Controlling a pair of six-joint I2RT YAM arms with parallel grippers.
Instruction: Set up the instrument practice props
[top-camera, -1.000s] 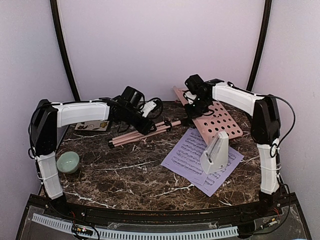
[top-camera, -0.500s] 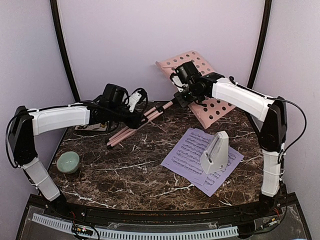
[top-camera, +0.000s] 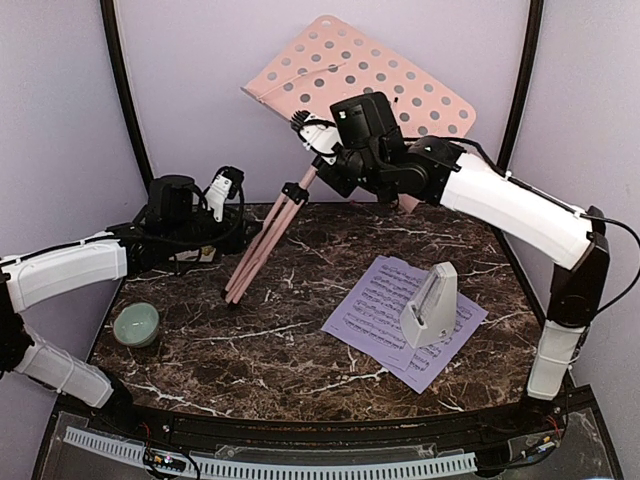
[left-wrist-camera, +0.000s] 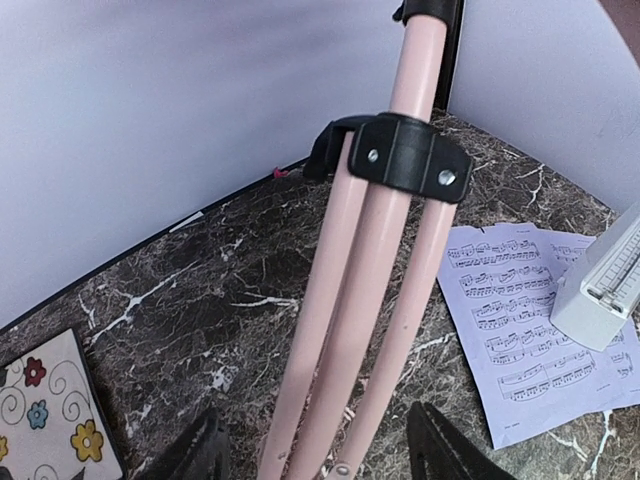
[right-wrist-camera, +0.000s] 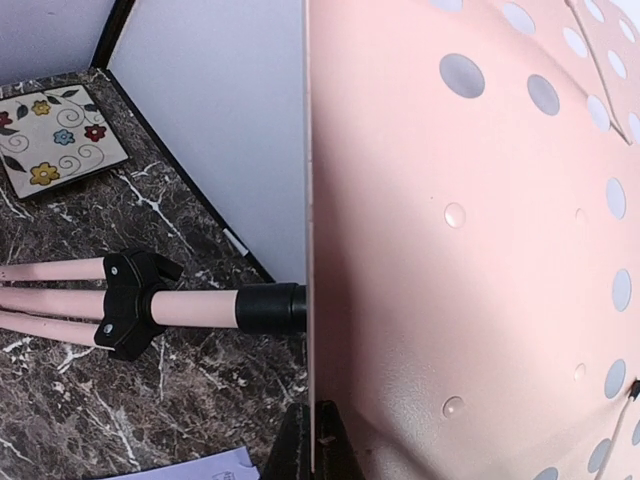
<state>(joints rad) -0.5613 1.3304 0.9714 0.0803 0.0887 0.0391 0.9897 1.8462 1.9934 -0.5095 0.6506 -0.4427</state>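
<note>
My right gripper (right-wrist-camera: 315, 448) is shut on the edge of the pink perforated music stand desk (top-camera: 360, 85) and holds the stand tilted above the table's back. Its three legs (top-camera: 262, 245) are folded together, feet down near the marble. In the left wrist view those legs (left-wrist-camera: 370, 300) run between the spread fingers of my left gripper (left-wrist-camera: 320, 455), which is open and touches nothing. Two sheet-music pages (top-camera: 380, 310) lie at the right. The white-grey metronome (top-camera: 432, 305) stands on them.
A pale green bowl (top-camera: 136, 324) sits at the left edge of the marble table (top-camera: 270, 350). A floral coaster (left-wrist-camera: 45, 415) lies at the back left, by the wall. Purple walls close in the back and sides.
The right gripper has swung the stand up from lying on the table to high and tilted. The left arm has drawn back to the left and its jaws have widened off the legs.
</note>
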